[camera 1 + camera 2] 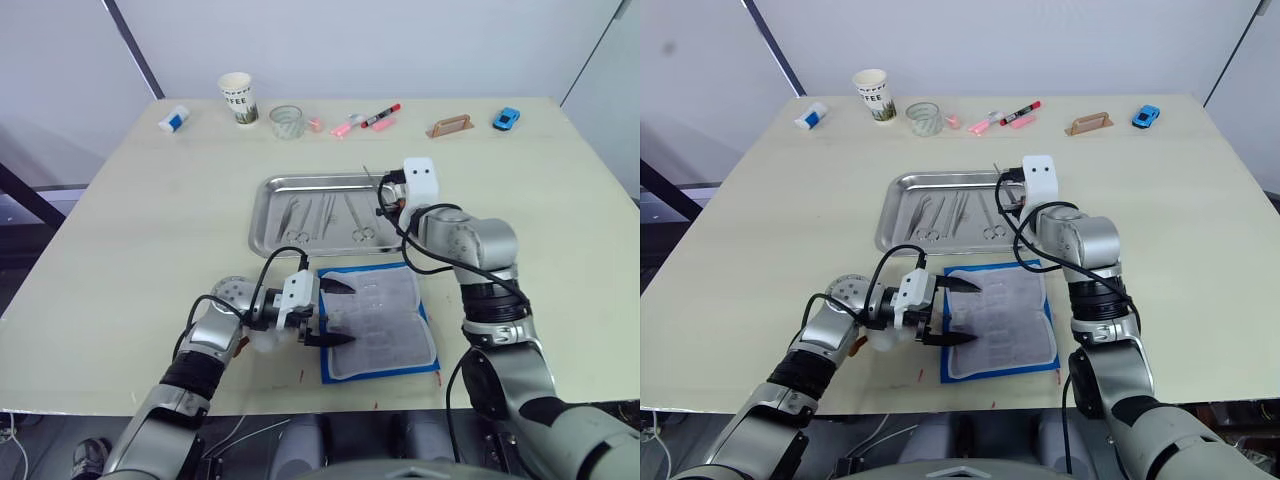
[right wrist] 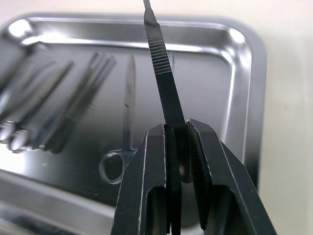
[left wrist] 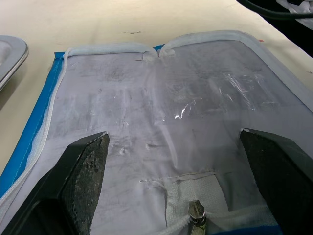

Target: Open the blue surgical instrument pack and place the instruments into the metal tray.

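The blue surgical instrument pack (image 1: pixel 380 320) lies unrolled near the table's front edge, its pale pocketed lining (image 3: pixel 161 98) facing up. My left gripper (image 1: pixel 335 313) is open over the pack's left edge, both fingers over the lining and nothing held. The metal tray (image 1: pixel 262 215) sits just behind the pack. Several instruments (image 1: pixel 325 215) lie in it, among them ring-handled scissors (image 2: pixel 128 112). My right gripper (image 2: pixel 178 132) hovers over the tray's right end (image 1: pixel 385 195), shut on a slim dark metal instrument (image 2: pixel 164 78) that points away from the fingers.
Along the far edge stand a paper cup (image 1: pixel 238 98), a glass (image 1: pixel 286 121), pink and red markers (image 1: pixel 365 121), a wooden handle piece (image 1: pixel 450 125), a small blue toy car (image 1: pixel 507 118) and a white-and-blue bottle (image 1: pixel 173 119).
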You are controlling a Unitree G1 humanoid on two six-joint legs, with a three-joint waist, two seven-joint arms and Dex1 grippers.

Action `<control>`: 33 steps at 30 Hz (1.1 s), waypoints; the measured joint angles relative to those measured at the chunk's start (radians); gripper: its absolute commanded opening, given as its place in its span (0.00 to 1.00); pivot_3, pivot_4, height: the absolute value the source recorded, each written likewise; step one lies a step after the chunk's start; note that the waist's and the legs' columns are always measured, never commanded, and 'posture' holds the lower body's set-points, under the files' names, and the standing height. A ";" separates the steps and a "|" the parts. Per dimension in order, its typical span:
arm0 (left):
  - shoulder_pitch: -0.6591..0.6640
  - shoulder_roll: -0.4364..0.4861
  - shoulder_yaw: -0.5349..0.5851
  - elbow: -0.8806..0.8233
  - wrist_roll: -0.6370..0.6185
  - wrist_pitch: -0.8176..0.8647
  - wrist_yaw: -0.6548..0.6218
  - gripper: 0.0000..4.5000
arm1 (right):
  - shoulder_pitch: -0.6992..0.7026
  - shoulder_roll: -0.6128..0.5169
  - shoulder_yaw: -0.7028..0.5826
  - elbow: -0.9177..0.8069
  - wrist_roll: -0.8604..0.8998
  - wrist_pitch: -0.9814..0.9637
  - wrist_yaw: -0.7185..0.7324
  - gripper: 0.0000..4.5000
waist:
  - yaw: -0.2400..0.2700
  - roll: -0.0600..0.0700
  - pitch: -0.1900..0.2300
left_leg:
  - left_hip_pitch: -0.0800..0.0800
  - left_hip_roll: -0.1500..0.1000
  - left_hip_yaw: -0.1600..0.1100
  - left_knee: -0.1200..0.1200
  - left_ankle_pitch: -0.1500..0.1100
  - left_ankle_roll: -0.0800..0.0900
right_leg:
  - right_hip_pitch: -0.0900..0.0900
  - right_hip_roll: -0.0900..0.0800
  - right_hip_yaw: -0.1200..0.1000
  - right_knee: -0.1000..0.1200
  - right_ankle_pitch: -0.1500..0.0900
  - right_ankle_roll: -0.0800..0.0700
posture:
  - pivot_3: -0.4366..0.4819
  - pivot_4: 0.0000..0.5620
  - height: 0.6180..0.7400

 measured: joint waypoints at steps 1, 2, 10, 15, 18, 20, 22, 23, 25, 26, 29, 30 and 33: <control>0.001 0.000 0.001 0.000 0.000 0.000 0.000 1.00 | -0.001 0.005 0.000 0.013 -0.003 -0.012 -0.002 0.02 | -0.001 0.000 0.000 | 0.000 0.000 0.000 0.000 0.000 0.000 | 0.000 0.000 0.000 0.000 0.000 0.000 | 0.48 0.27 1.00; 0.002 0.000 0.002 -0.001 0.000 0.000 0.000 1.00 | -0.006 0.017 0.000 0.052 -0.014 -0.041 -0.010 0.02 | -0.003 0.000 0.000 | 0.000 0.000 0.000 0.000 0.000 0.000 | 0.000 0.000 0.000 0.000 0.000 0.000 | 0.48 0.27 1.00; 0.008 0.001 0.009 -0.002 0.000 0.001 0.002 1.00 | -0.014 0.050 -0.005 0.192 -0.055 -0.151 -0.045 0.02 | -0.011 0.001 0.000 | 0.000 0.000 0.000 0.000 0.000 0.000 | 0.000 -0.001 0.000 0.000 0.000 0.001 | 0.48 0.27 1.00; 0.011 0.002 0.011 -0.009 0.000 0.005 0.004 1.00 | -0.023 0.067 -0.012 0.241 -0.068 -0.182 -0.060 0.02 | -0.013 0.001 0.000 | 0.000 0.000 0.000 0.000 0.000 0.000 | 0.000 -0.001 0.001 0.000 0.000 0.001 | 0.48 0.27 1.00; 0.015 0.003 0.011 -0.016 0.000 0.009 0.007 1.00 | -0.027 0.069 -0.017 0.250 -0.070 -0.196 -0.064 0.02 | -0.014 0.001 0.000 | 0.000 0.000 0.000 0.000 0.000 0.000 | 0.000 -0.001 0.000 0.000 0.000 0.001 | 0.48 0.27 1.00; 0.018 0.004 0.011 -0.021 0.000 0.010 0.012 1.00 | -0.027 0.069 -0.019 0.256 -0.073 -0.207 -0.067 0.02 | -0.014 0.001 0.000 | 0.000 0.000 0.000 0.000 0.000 0.000 | 0.000 -0.001 0.001 0.000 0.000 0.001 | 0.48 0.27 1.00; 0.019 0.004 0.011 -0.022 0.000 0.011 0.013 1.00 | -0.027 0.069 -0.020 0.265 -0.074 -0.212 -0.068 0.02 | -0.014 0.001 0.000 | 0.000 0.000 0.000 0.000 0.000 0.000 | 0.000 -0.001 0.000 0.000 0.000 0.001 | 0.48 0.27 1.00; 0.019 0.005 0.011 -0.023 0.000 0.013 0.014 1.00 | -0.027 0.069 -0.020 0.273 -0.075 -0.213 -0.069 0.02 | -0.015 0.001 0.000 | 0.000 0.000 0.000 0.000 0.000 0.000 | 0.000 -0.001 0.001 0.000 0.000 0.001 | 0.48 0.27 1.00; 0.020 0.006 0.011 -0.025 0.000 0.017 0.016 1.00 | -0.028 0.069 -0.020 0.281 -0.075 -0.217 -0.071 0.02 | -0.015 0.001 0.000 | 0.000 0.000 0.001 0.000 0.000 0.000 | 0.000 -0.002 0.001 0.000 0.000 0.001 | 0.48 0.27 1.00; 0.020 0.006 0.011 -0.026 0.000 0.017 0.016 1.00 | -0.028 0.069 -0.021 0.282 -0.075 -0.219 -0.071 0.02 | -0.016 0.001 0.000 | 0.000 0.000 0.000 0.000 0.000 0.000 | 0.000 -0.002 0.001 0.000 0.000 0.001 | 0.48 0.27 1.00; 0.023 0.007 0.011 -0.029 0.000 0.019 0.018 1.00 | -0.029 0.069 -0.021 0.287 -0.075 -0.226 -0.074 0.02 | -0.016 0.001 0.000 | 0.000 0.000 0.000 0.000 0.000 0.000 | 0.000 -0.002 0.001 0.000 0.000 0.001 | 0.48 0.27 1.00; 0.023 0.007 0.011 -0.030 0.000 0.019 0.019 1.00 | -0.029 0.069 -0.021 0.288 -0.075 -0.228 -0.075 0.02 | -0.016 0.001 0.000 | 0.000 0.000 0.000 0.000 0.000 0.000 | 0.000 -0.002 0.001 0.000 0.000 0.001 | 0.48 0.27 1.00; 0.024 0.008 0.011 -0.032 0.000 0.020 0.020 1.00 | -0.029 0.069 -0.021 0.291 -0.075 -0.235 -0.076 0.24 | -0.016 0.001 0.000 | 0.000 0.000 0.000 0.000 0.000 0.000 | 0.000 -0.002 0.001 0.000 0.000 0.001 | 0.48 0.27 1.00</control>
